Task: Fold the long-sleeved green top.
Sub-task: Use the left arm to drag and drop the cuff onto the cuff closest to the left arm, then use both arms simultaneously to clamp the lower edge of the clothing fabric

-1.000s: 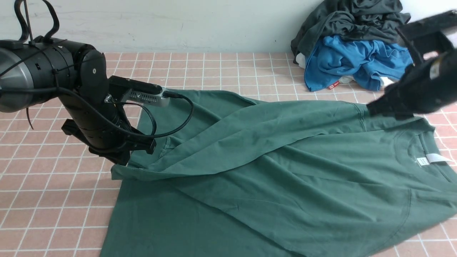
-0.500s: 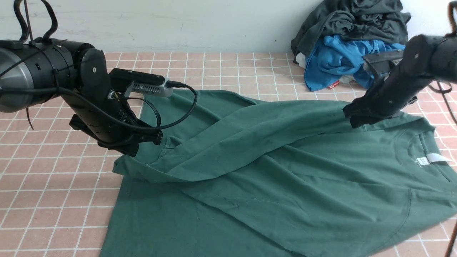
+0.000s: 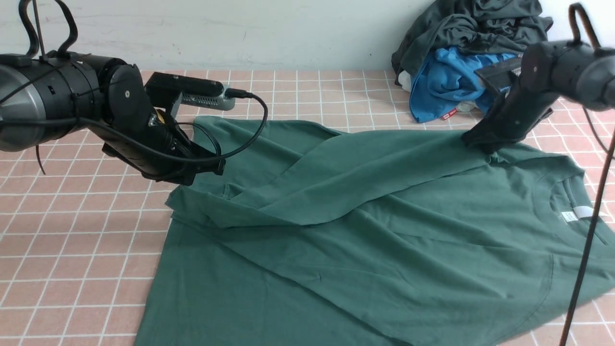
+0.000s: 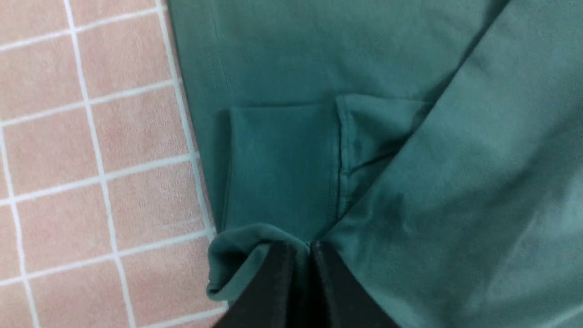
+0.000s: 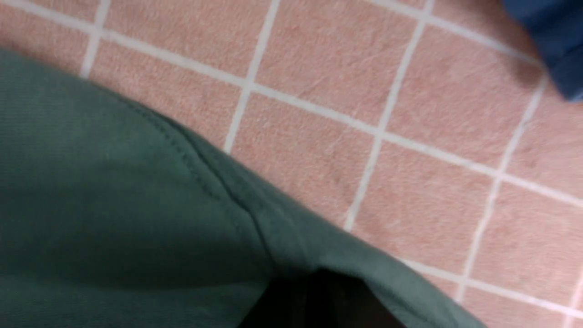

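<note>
Both jaws are now clenched on the green long-sleeved top [image 3: 394, 230], which lies spread on the table [image 3: 72, 250]. The left gripper [image 4: 311, 255] has carried the sleeve cuff [image 4: 282, 168] further inward. The right gripper [image 3: 480, 142] has swung in and closed at the shoulder seam [image 5: 214, 182]. The sleeve fold appears to be underway.

Left arm [image 3: 72, 91], upper left of frame: black cylindrical housings, a grey-silver band at the frame edge, round fastener [image 3: 127, 94] on the joint cover, small yellow marking [image 3: 156, 118].
Wrist camera [image 3: 192, 90]: black-and-silver bar with vent slots, looping black cable [image 3: 259, 129].
Left gripper [image 4: 303, 255]: two matte black fingers.
Right arm [image 3: 557, 72], upper right: rounded black housing, thin black cable [image 3: 584, 259] down the right edge.
</note>
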Action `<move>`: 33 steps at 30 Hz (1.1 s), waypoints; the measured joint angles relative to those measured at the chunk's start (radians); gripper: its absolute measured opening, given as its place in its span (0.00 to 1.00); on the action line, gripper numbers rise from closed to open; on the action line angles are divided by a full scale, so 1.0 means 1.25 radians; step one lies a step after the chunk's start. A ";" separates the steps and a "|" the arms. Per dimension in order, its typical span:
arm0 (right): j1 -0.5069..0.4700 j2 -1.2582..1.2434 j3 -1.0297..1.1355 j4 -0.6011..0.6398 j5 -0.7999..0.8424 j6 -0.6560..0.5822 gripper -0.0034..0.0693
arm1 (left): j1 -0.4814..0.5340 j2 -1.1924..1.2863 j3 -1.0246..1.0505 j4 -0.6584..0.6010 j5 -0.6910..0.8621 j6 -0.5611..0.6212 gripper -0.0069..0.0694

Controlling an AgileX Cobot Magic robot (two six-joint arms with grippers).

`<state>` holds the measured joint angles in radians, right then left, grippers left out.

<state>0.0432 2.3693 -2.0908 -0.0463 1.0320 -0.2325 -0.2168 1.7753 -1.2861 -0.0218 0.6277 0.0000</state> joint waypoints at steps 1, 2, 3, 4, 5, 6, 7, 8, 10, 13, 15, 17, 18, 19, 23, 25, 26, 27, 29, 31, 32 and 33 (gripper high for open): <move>-0.002 0.000 -0.020 0.000 0.023 -0.001 0.05 | 0.000 0.000 0.000 0.001 -0.003 0.000 0.11; -0.005 0.000 -0.058 0.000 0.069 -0.008 0.05 | 0.000 -0.001 0.000 0.006 -0.003 0.000 0.11; -0.009 0.000 -0.080 0.001 0.098 -0.016 0.05 | 0.000 -0.003 0.000 0.010 -0.003 0.000 0.11; -0.014 -0.001 -0.103 0.006 0.126 -0.023 0.05 | 0.000 -0.007 0.001 0.017 -0.003 0.000 0.11; -0.021 -0.001 -0.121 0.017 0.147 -0.039 0.05 | 0.000 -0.012 0.001 0.029 -0.003 0.000 0.11; -0.022 -0.001 -0.122 0.019 0.147 -0.041 0.05 | 0.000 -0.013 0.002 0.030 -0.003 0.000 0.11; -0.031 -0.001 -0.129 0.037 0.157 -0.058 0.05 | 0.000 -0.023 0.002 0.035 -0.003 0.000 0.11; -0.036 -0.001 -0.129 0.047 0.160 -0.063 0.05 | 0.000 -0.027 0.002 0.038 0.000 0.000 0.11; -0.044 -0.001 -0.118 0.065 0.163 -0.072 0.05 | 0.000 -0.036 0.002 0.037 0.023 0.000 0.11; -0.046 -0.001 -0.086 0.065 0.165 -0.076 0.05 | 0.000 -0.039 0.001 0.027 0.091 0.028 0.11; -0.046 -0.001 -0.069 0.059 0.167 -0.076 0.05 | 0.000 -0.039 0.001 0.026 0.121 0.043 0.13; -0.046 -0.001 -0.062 0.057 0.169 -0.074 0.07 | 0.000 -0.039 0.000 0.025 0.133 0.052 0.16; -0.046 -0.001 -0.059 0.055 0.169 -0.071 0.10 | 0.000 -0.041 -0.003 0.024 0.140 0.059 0.22; -0.046 -0.001 -0.058 0.054 0.169 -0.070 0.13 | 0.000 -0.045 -0.006 0.024 0.143 0.062 0.26; -0.046 -0.021 -0.055 0.051 0.171 -0.058 0.27 | 0.000 -0.081 -0.013 0.032 0.150 0.063 0.47; -0.046 -0.037 -0.055 0.051 0.171 -0.048 0.30 | 0.000 -0.100 -0.014 0.033 0.153 0.063 0.53; -0.046 -0.054 -0.055 0.051 0.171 -0.037 0.33 | 0.000 -0.114 -0.014 0.033 0.154 0.063 0.57; -0.046 -0.087 -0.055 0.051 0.171 -0.010 0.37 | 0.000 -0.150 -0.014 0.033 0.171 0.063 0.64; -0.046 -0.137 -0.055 0.051 0.171 0.035 0.38 | 0.000 -0.188 -0.014 0.023 0.198 0.063 0.67; -0.045 -0.183 -0.054 0.057 0.172 0.068 0.38 | 0.000 -0.226 -0.011 0.004 0.235 0.068 0.68; -0.044 -0.195 -0.052 0.060 0.172 0.073 0.37 | 0.000 -0.234 -0.008 -0.002 0.242 0.070 0.68; -0.042 -0.229 -0.042 0.066 0.172 0.080 0.36 | 0.000 -0.254 0.001 -0.018 0.258 0.080 0.67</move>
<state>-0.0094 2.0833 -2.1437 0.0366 1.2465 -0.1321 -0.2168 1.4584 -1.2852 -0.0445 0.9507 0.0996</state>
